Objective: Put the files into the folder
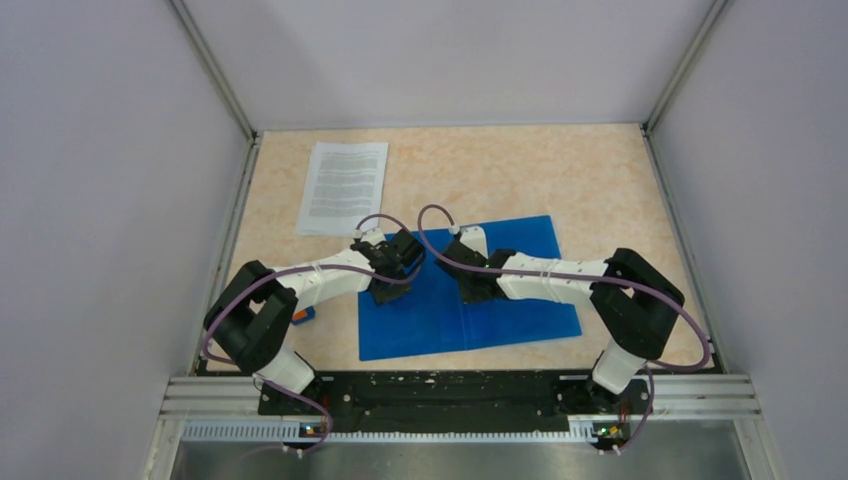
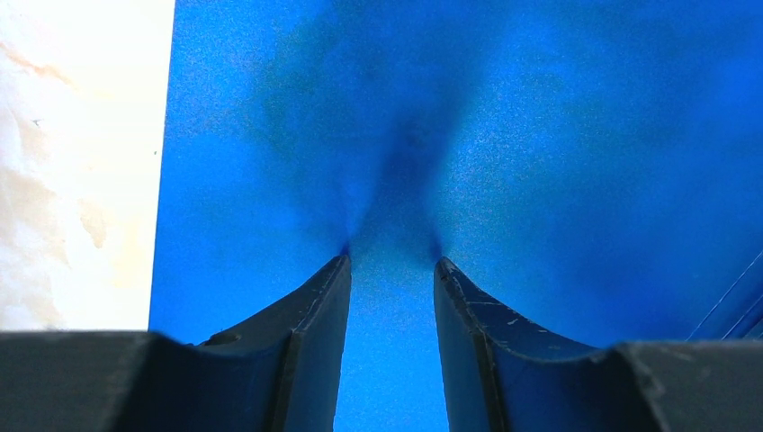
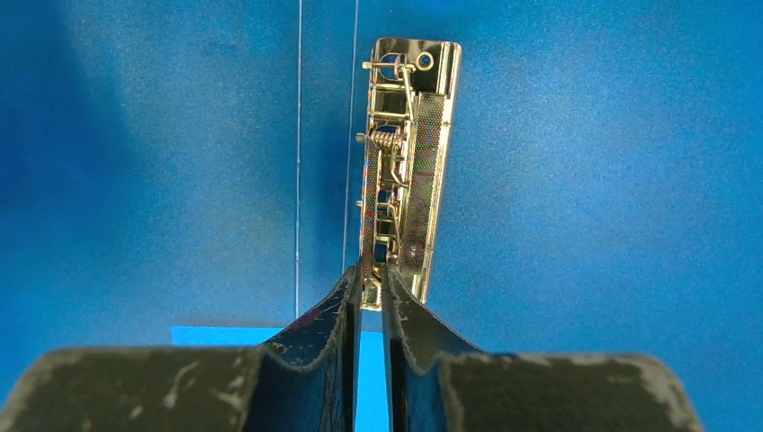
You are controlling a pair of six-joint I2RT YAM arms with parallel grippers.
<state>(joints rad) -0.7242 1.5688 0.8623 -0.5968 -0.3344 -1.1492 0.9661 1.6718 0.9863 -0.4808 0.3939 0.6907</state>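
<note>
The blue folder lies open and flat on the table's middle. The files, white printed sheets, lie apart from it at the far left. My left gripper is open, its fingertips down on the folder's left leaf near its left edge; the left wrist view shows only blue folder surface between the jaws. My right gripper is at the spine. In the right wrist view its jaws are closed to a narrow gap on the near end of the metal clip.
A small orange-and-blue block lies left of the folder, beside the left arm. Grey walls enclose the table on three sides. Bare tabletop shows left of the folder's edge.
</note>
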